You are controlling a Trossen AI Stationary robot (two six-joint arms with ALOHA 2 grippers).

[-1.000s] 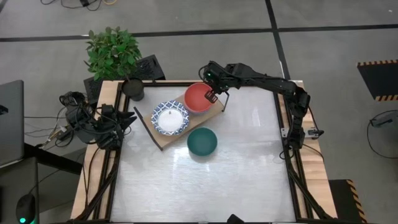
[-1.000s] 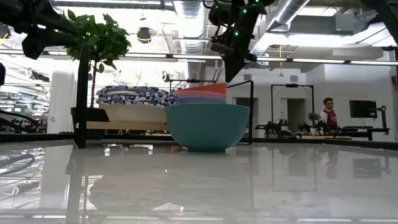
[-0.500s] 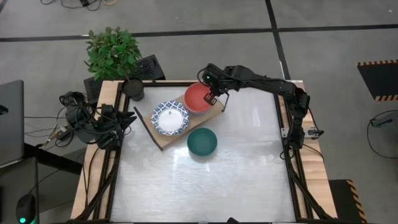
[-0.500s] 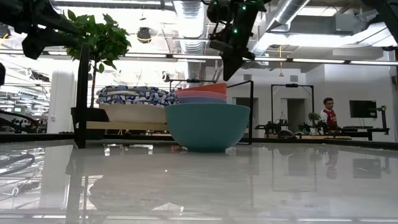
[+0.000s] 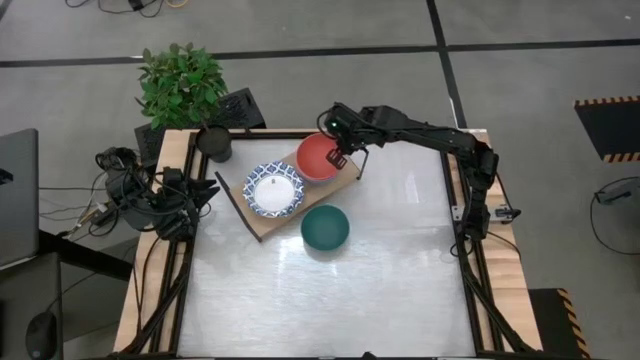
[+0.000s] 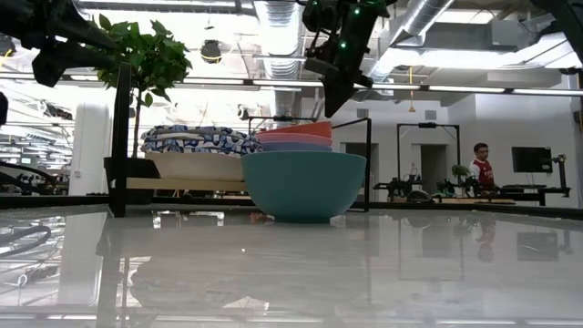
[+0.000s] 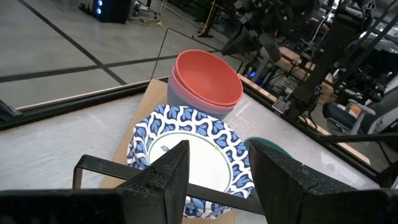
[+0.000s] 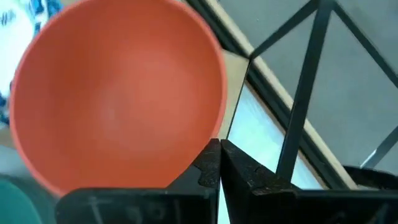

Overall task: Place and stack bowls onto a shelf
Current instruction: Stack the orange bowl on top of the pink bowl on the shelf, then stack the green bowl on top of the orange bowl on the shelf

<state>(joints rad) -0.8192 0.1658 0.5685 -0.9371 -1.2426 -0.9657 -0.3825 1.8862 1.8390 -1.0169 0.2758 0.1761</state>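
Right fingers (image 5: pixel 340 156) closed, empty, hovering at 3 o'clock edge of red bowl (image 5: pixel 318 156), stacked on shelf (image 5: pixel 262 224). Teal bowl (image 5: pixel 325 228) on desk (image 5: pixel 400 280), at 5 o'clock. Risk: clipping rim, toppling stack. Left fingers (image 7: pixel 214 180) parted, empty.

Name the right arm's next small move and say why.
Probably swing the right gripper over to the teal bowl and open it. Its fingers are shut and empty above the red bowl, already stacked on the shelf; the teal bowl sits alone on the table.
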